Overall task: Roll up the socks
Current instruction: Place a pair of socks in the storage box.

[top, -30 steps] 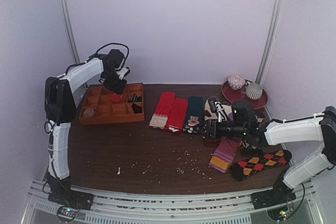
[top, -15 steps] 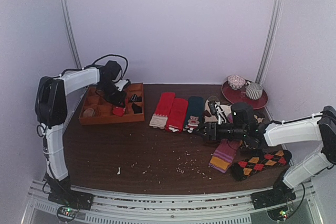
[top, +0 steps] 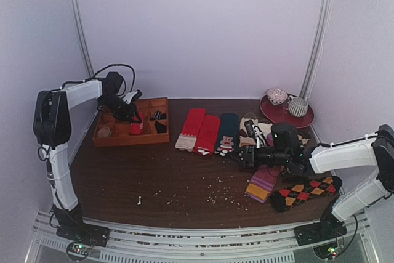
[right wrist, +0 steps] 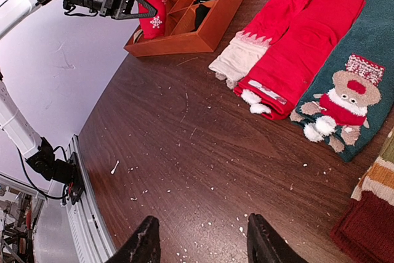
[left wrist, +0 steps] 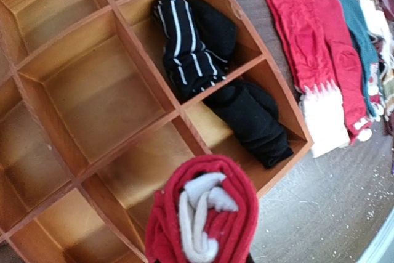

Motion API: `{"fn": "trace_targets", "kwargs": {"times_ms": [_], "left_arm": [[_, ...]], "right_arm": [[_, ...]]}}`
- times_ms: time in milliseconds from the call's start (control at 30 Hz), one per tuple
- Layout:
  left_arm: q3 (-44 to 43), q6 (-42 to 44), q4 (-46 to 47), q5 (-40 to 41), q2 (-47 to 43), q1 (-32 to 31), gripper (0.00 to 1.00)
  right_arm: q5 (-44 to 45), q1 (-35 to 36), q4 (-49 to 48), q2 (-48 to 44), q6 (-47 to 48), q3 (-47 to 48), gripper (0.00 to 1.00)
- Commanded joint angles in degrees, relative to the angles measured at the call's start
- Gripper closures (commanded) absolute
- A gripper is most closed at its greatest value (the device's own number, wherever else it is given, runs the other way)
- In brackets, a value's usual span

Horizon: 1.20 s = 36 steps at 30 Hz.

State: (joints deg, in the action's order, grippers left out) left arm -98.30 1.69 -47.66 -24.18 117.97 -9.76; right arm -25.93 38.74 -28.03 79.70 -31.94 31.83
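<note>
Above crumb-strewn dark table [top: 184, 177]: left claw [top: 132, 121] pinching socks [left wrist: 206, 220]; right claw [right wrist: 203, 231] spread, empty.

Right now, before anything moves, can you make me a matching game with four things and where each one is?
Things:
1. red sock roll
2. striped black sock roll
3. reindeer sock
4. cup

Places:
A. standing on the dark red plate
B. lying flat on the table
C. tucked in a slot of the wooden tray
D. pinched in the left jaws, over the tray

Pairs: 1-D, 2-C, 3-B, 4-A
</note>
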Motion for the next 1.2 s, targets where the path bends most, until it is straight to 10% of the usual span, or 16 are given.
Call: {"fn": "trace_targets", "kwargs": {"times_ms": [0,500,1167], "left_arm": [[2.35,2.63,1.97,-9.23,0.59,1.63,1.0],[0.5,3.98,1.12,-15.32,7.18,3.43,1.0],[-7.43,5.97,-9.17,3.76,10.71,4.12,1.0]], "right_arm": [[0.71,-0.33,-1.54,-1.21,-0.83,-1.09,0.52],[0.27,-0.33,-4.22,-0.61,-1.44,-3.02,0.51],[0.97,-0.33,-5.42,-1.3,-2.1,-4.61,0.51]]}}
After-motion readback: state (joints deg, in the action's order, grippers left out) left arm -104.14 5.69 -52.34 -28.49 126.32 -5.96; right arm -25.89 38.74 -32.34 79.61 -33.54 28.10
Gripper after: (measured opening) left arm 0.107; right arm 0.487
